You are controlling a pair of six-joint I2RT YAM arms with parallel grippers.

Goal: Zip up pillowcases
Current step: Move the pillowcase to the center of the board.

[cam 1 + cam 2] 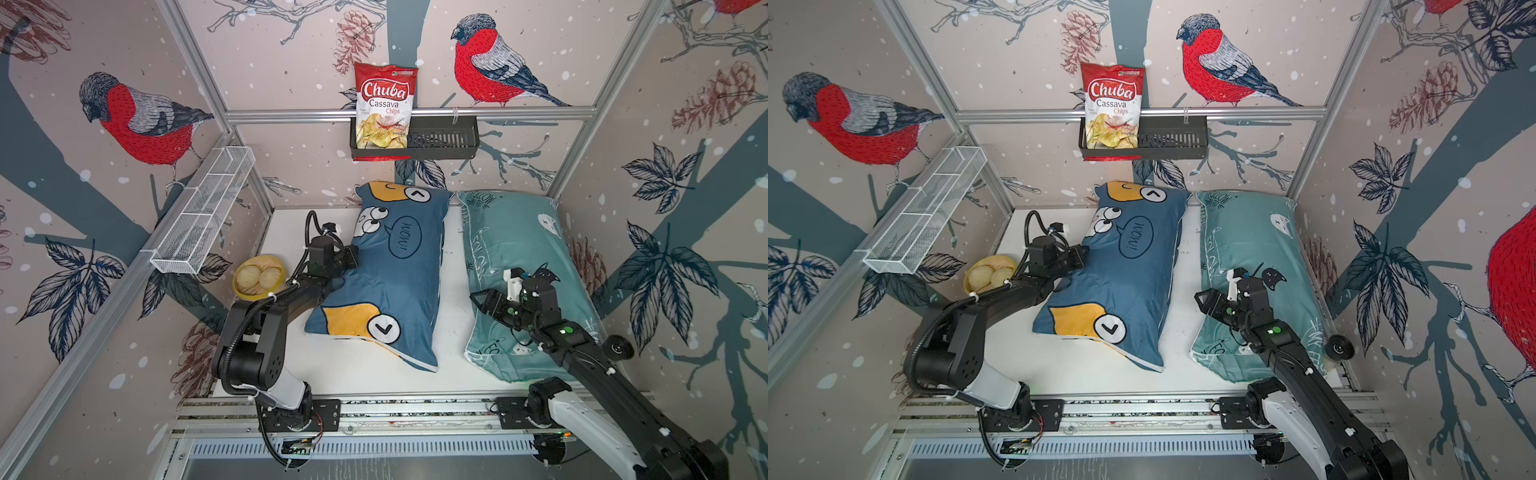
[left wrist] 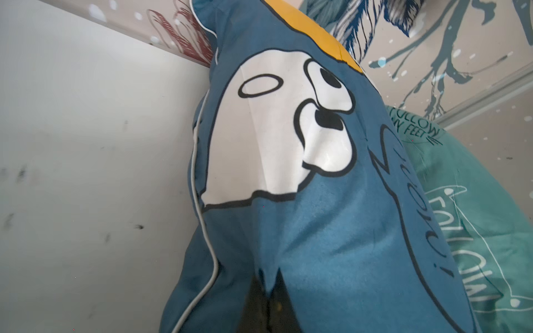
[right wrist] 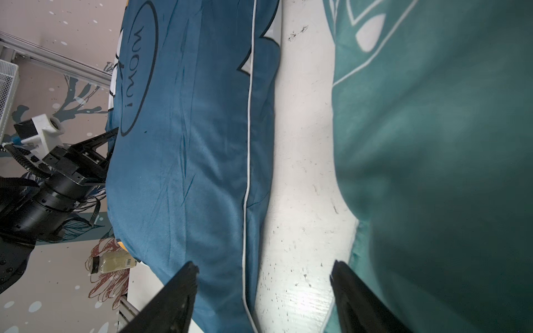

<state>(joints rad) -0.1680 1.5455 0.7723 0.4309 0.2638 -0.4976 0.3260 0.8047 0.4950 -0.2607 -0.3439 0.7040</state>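
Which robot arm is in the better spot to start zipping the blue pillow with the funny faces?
Left. The left gripper is shut on fabric at the side edge of the blue pillow. The right gripper is open, holds nothing, and hangs at the inner edge of the teal pillow.

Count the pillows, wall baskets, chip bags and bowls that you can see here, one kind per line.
Pillows: 2, dark blue pillow, teal pillow
Wall baskets: 2, black basket, white wire basket
Chuba chips bag: 1
Yellow bowl: 1
Total: 6
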